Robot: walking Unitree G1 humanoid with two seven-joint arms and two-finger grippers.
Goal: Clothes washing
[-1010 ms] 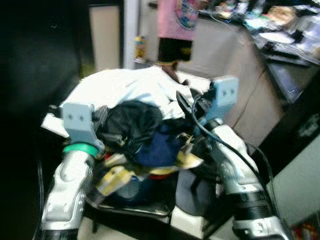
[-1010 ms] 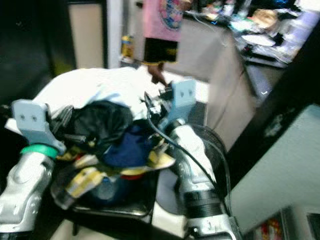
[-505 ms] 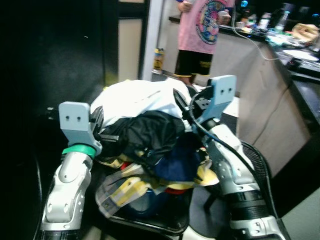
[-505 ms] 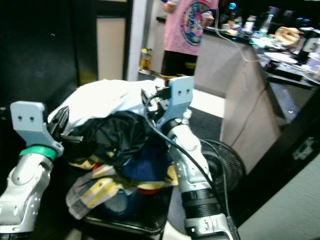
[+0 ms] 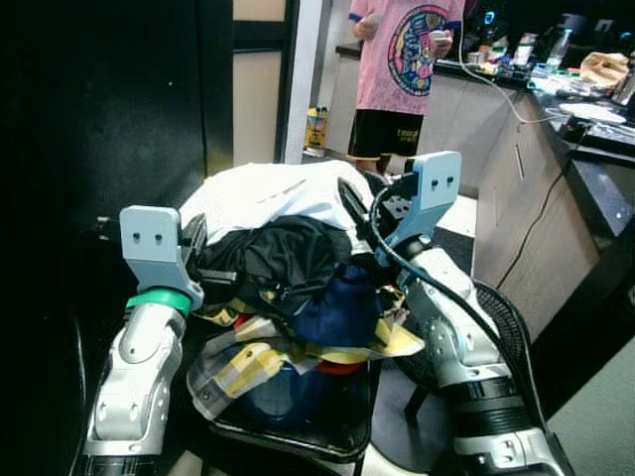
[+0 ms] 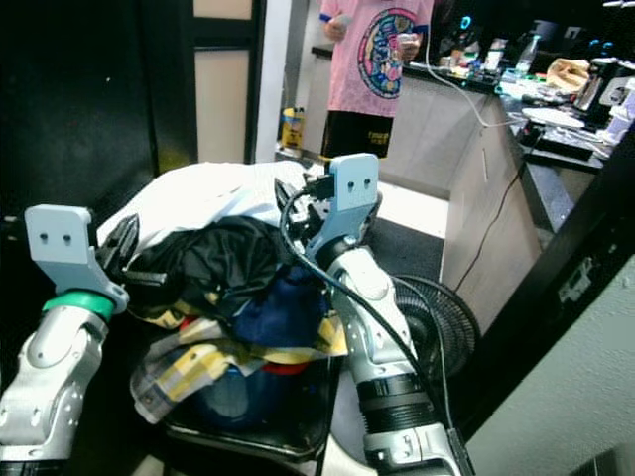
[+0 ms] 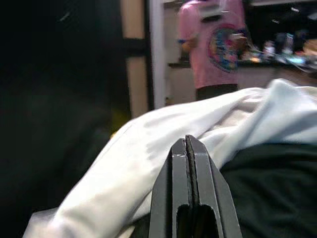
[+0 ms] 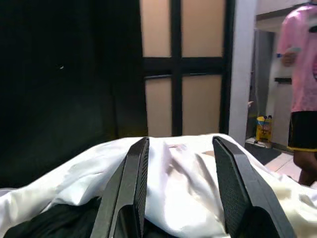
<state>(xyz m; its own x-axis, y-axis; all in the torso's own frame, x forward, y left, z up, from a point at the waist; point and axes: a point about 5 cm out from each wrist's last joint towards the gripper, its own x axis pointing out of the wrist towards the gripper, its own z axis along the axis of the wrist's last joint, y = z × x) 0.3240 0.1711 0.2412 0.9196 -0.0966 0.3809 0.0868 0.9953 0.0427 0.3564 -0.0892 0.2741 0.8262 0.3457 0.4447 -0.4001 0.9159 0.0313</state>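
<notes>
Dark basket [image 5: 327,431] heaped with clothes [image 5: 288,268], white shirt [image 5: 268,193] on top, left gripper [image 7: 187,148] pressed closed against the pile, seemingly gripping nothing, right gripper [image 8: 181,163] spread open over the shirt.

Heaped clothes pile [image 5: 288,268] between both arms; person [image 5: 412,69] and counter [image 5: 516,149] beyond, floor [image 6: 417,213] open between

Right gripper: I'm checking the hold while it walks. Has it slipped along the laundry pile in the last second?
No. The camera swung, but the right gripper stays against the white garment on the laundry pile, on its right side.
</notes>
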